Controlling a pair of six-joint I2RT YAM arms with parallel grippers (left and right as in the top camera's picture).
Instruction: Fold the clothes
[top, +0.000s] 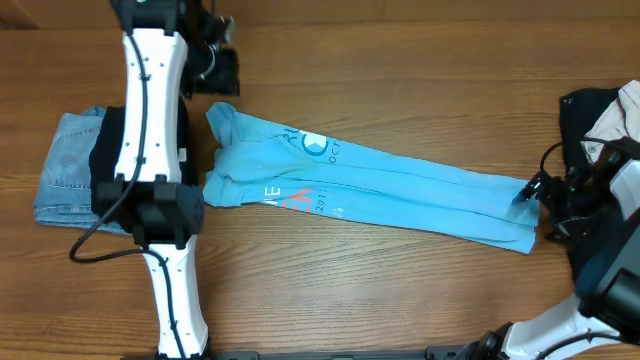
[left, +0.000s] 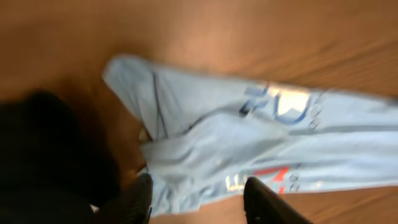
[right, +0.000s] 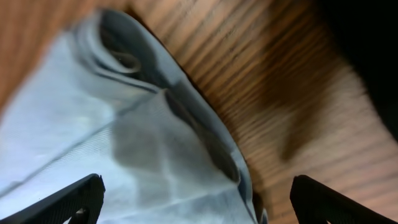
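Right gripper (right: 198, 200) spread wide above the narrow end of the light blue T-shirt (top: 400, 190). Left gripper (left: 200, 200) also open, over the printed end. Shirt lies in a long strip across the wooden table (top: 350, 290).

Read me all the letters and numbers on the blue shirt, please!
"E": white, on the folded light blue T-shirt, near its bunched end.
"OCT": small and dark, beside the white and blue print; this is only a likely reading.
"201": small, beside the red mark; any further digits are too small to tell.
The rest of the print is folded under, or blurred in the wrist views.
There is no other readable text.
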